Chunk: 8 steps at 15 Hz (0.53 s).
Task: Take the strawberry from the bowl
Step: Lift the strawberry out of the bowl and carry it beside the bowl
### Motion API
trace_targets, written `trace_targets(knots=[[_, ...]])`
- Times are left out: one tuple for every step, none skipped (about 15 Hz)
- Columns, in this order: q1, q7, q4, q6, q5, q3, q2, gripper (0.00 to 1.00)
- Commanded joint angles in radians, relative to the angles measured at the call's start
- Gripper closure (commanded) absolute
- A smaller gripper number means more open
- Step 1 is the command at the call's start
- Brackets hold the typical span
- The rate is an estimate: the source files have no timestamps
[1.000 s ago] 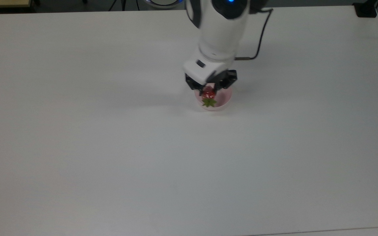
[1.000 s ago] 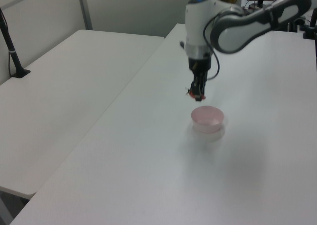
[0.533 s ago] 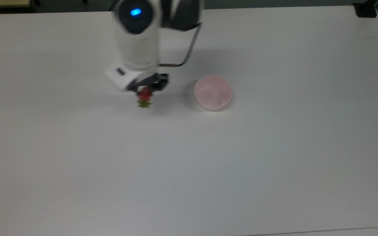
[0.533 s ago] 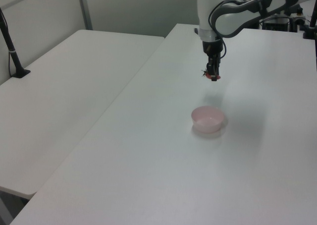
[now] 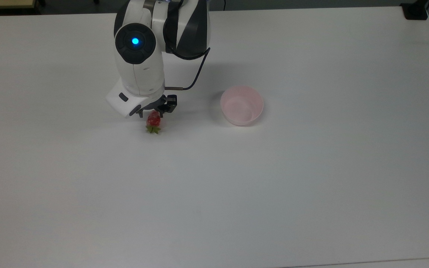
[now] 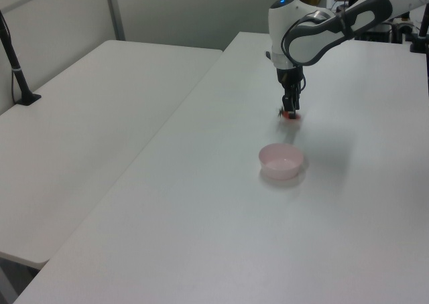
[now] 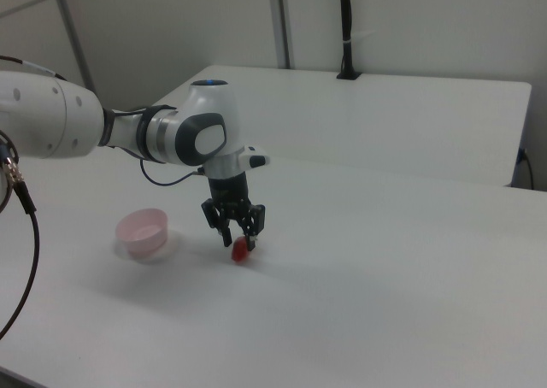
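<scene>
The strawberry (image 5: 153,122) is seen lying on the tabletop (image 5: 214,193), outside the bowl (image 5: 241,105), well apart from it toward the top view's left. Directly above, the gripper (image 7: 240,234) is held with fingers spread, pinching nothing. If a fingertip brushes the glossy fruit, it could be sent rolling toward the far edge.

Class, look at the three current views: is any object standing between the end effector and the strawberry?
Nothing visible does. The end effector is directly above the strawberry, which sits on the white table. The pink bowl stands apart, toward the top view's right, well outside that gap.
</scene>
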Motion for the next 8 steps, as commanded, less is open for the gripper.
trace_targets(knots=[[0.026,0.078,0.014,0.004,0.004,-0.012,-0.070,0.00],[0.027,0.131,0.020,-0.010,-0.013,-0.012,-0.113,0.00],[0.038,0.179,0.020,-0.037,-0.037,-0.009,-0.160,0.00],[0.061,0.225,0.026,-0.101,-0.074,-0.004,-0.222,0.00],[0.061,0.250,0.029,-0.149,-0.080,0.007,-0.257,0.00],[0.061,0.261,0.029,-0.197,-0.080,0.019,-0.288,0.00],[0.052,0.261,0.029,-0.241,-0.080,0.040,-0.320,0.00],[0.053,0.259,0.028,-0.277,-0.080,0.048,-0.346,0.00]])
